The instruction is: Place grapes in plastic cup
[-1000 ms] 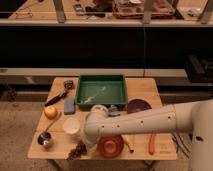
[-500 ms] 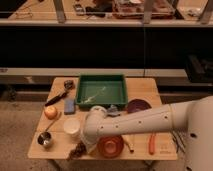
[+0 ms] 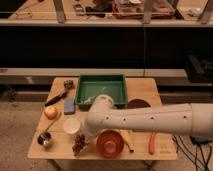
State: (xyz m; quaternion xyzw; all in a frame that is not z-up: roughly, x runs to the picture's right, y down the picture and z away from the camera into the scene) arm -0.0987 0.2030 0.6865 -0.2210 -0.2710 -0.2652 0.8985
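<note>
The grapes point(image 3: 78, 145), a dark purple-brown bunch, hang from my gripper above the wooden table point(image 3: 145, 87) near its front edge, left of the orange bowl point(image 3: 110, 143). The plastic cup point(image 3: 71, 125), white and upright, stands just behind the grapes. My white arm reaches in from the right and bends down over the front of the table. My gripper point(image 3: 86, 136) is at the arm's lower end, holding the grapes between the cup and the orange bowl. The arm hides most of it.
A green tray point(image 3: 100, 80) sits at the table's back. A blue block point(image 3: 69, 105), a black tool point(image 3: 56, 97), an orange fruit point(image 3: 50, 112) and a metal cup point(image 3: 45, 140) lie on the left. A dark purple bowl point(image 3: 138, 104), a banana point(image 3: 129, 142) and a carrot point(image 3: 152, 143) lie on the right.
The arm has moved up. The grapes have been lifted, and the cup has not moved.
</note>
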